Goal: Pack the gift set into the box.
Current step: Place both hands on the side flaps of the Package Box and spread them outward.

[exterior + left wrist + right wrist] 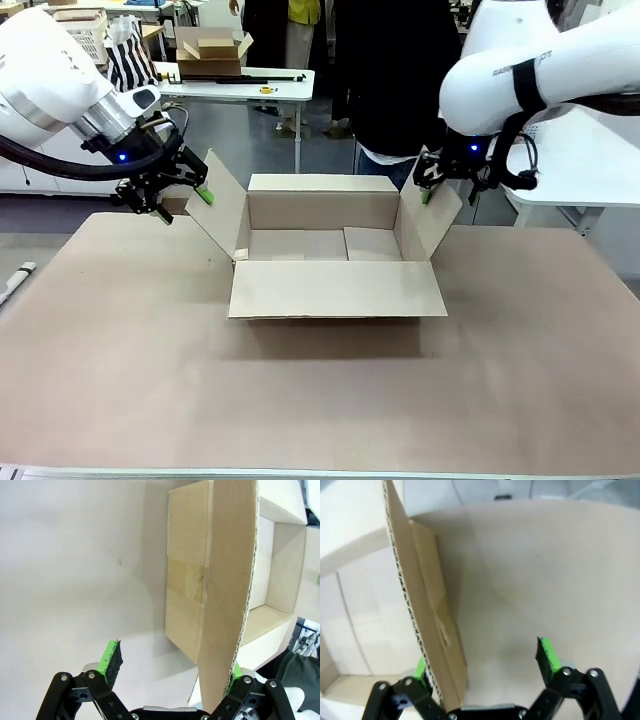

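The open box (338,290) sits on the tabletop (300,400). Our left pincer (183,200) is spread around its left flap (225,210), our right pincer (432,190) spread around its right flap (425,232).

A raised flap (425,585) of the box (350,610) is being straddled by the right gripper (484,661), whose jaws are being held wide apart; one green pad (420,669) is being held just beside the flap's corrugated edge, the other (547,655) standing well apart from it. The pale brown table (555,555) is being shown beyond the flap.
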